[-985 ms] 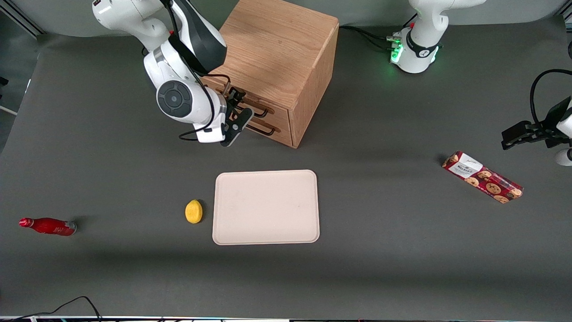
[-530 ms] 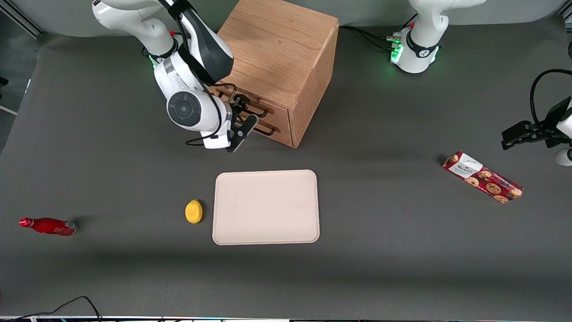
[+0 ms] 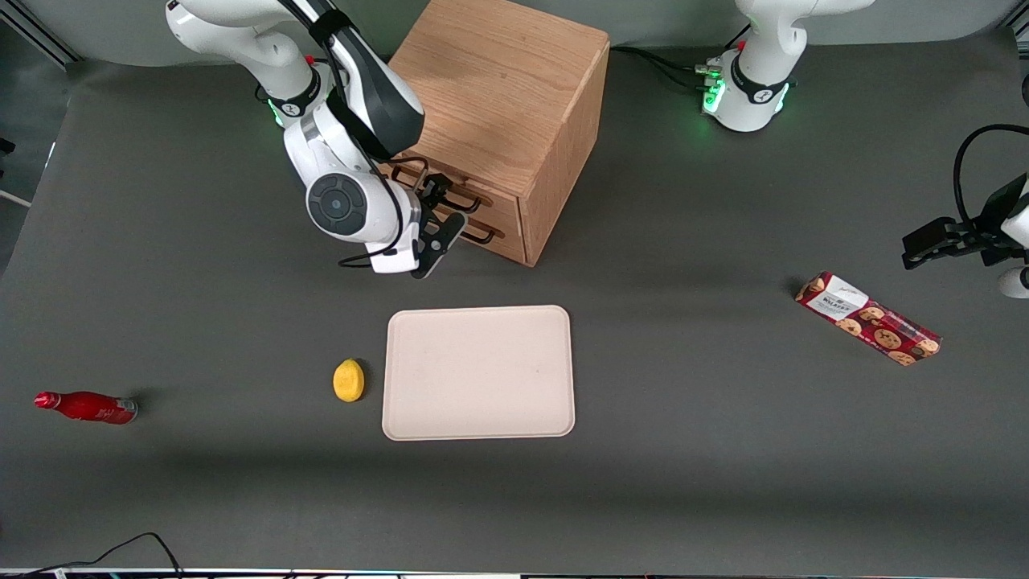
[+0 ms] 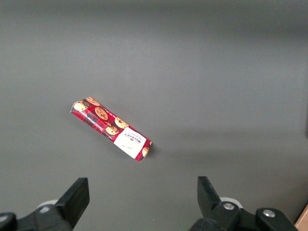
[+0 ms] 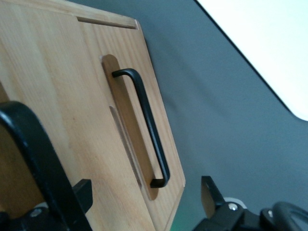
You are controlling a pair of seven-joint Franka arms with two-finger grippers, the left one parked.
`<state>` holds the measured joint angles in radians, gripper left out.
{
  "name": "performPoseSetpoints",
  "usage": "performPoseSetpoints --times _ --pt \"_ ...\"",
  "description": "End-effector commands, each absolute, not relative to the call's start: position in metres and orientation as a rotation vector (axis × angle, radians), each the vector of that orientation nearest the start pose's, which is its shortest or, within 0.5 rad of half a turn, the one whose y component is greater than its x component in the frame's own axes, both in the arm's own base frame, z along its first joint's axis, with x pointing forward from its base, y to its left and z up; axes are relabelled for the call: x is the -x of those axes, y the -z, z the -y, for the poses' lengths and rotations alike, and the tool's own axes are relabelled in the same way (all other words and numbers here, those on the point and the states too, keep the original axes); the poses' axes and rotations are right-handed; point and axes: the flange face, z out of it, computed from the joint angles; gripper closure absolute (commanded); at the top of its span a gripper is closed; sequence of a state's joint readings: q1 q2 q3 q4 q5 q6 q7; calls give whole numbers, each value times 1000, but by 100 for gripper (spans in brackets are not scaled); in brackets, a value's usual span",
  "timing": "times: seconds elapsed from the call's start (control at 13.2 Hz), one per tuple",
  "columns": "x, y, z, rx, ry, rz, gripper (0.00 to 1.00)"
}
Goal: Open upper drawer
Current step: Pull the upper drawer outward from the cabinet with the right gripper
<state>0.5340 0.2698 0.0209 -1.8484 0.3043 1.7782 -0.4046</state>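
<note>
The oak cabinet [image 3: 502, 88] stands at the back of the table, its two drawers shut. My right gripper [image 3: 446, 213] is open, right in front of the drawer fronts, at the black bar handle of the upper drawer [image 3: 473, 201] and touching nothing that I can see. The lower drawer's handle [image 3: 482, 236] shows just below. In the right wrist view the open gripper [image 5: 144, 197] faces the wood, with the lower drawer's handle [image 5: 144, 125] in full sight. A thick black curved shape [image 5: 33, 159] crosses close to the camera; I cannot tell what it is.
A beige tray [image 3: 478, 371] lies nearer the front camera than the cabinet, with a yellow lemon [image 3: 348, 379] beside it. A red bottle [image 3: 84, 406] lies toward the working arm's end of the table. A red cookie box [image 3: 868, 318] lies toward the parked arm's end [image 4: 111, 129].
The right arm has moved down and slightly nearer the front camera. The drawers have not moved.
</note>
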Motion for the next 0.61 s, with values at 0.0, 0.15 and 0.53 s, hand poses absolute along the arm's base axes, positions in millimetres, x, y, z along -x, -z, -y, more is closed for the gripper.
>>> performPoseSetpoints --times 0.0,0.15,0.53 --pt "-501 -350 -304 2553 -483 1184 0" --pt "-510 -350 -293 2569 -472 1182 0" --pt "-538 -348 -268 2564 -435 1194 0"
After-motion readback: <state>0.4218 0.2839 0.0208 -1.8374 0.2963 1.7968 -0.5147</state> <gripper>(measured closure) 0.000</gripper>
